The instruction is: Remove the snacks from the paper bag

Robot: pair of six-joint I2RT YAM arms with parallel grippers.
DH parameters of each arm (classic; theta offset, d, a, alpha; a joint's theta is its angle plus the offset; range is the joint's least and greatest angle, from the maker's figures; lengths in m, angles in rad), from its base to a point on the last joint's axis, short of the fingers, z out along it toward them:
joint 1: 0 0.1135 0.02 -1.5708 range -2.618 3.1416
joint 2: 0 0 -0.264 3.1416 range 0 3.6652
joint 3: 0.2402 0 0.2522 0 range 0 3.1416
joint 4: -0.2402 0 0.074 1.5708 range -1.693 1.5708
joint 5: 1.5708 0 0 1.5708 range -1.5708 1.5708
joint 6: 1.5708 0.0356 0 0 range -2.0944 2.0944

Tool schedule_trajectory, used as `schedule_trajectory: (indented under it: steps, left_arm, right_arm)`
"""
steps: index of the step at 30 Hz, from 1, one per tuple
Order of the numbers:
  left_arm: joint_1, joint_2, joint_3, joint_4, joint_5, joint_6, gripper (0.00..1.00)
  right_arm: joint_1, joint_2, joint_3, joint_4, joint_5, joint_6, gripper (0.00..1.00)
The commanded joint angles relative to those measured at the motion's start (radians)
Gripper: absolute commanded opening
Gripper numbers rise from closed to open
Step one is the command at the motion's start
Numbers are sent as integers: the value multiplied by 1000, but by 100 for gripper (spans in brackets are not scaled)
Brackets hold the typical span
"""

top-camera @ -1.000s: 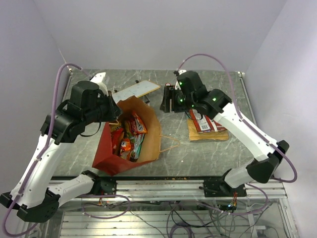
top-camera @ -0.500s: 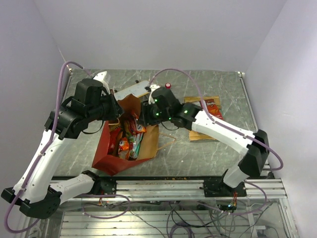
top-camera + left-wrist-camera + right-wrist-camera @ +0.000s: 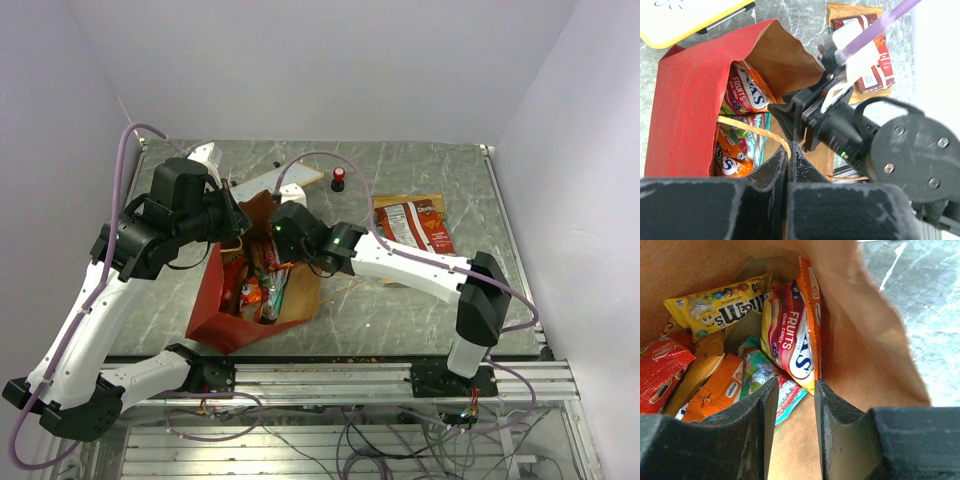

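Hovering inside the paper bag [image 3: 215,300] rim — right hand [image 3: 796,386] released above snacks [image 3: 790,340], left hand [image 3: 787,156] clenching handle [image 3: 750,129]

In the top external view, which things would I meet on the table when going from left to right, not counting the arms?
paper bag → small red-and-black cylinder → red snack packet. The white board is left out, because it overlaps the bag from left to right.
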Motion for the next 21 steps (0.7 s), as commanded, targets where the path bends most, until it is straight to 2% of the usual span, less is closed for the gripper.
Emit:
schedule_trajectory:
  steps: [1, 9, 17, 18, 21]
  left_arm:
    - [5, -4, 10, 30, 19, -6, 7]
    - [5, 3, 31, 19, 19, 1, 7]
    - [5, 1, 34, 9, 16, 5, 7]
    - [5, 2, 34, 6, 17, 5, 7]
    - [5, -2, 29, 11, 18, 5, 7]
  right_arm:
    - [41, 41, -19, 59, 172, -27, 36]
    - [41, 115, -21, 77, 230, -25, 41]
    - [41, 208, 22, 93, 181, -37, 40]
    - [42, 216, 37, 85, 173, -36, 38]
    - [42, 216, 75, 70, 155, -39, 13]
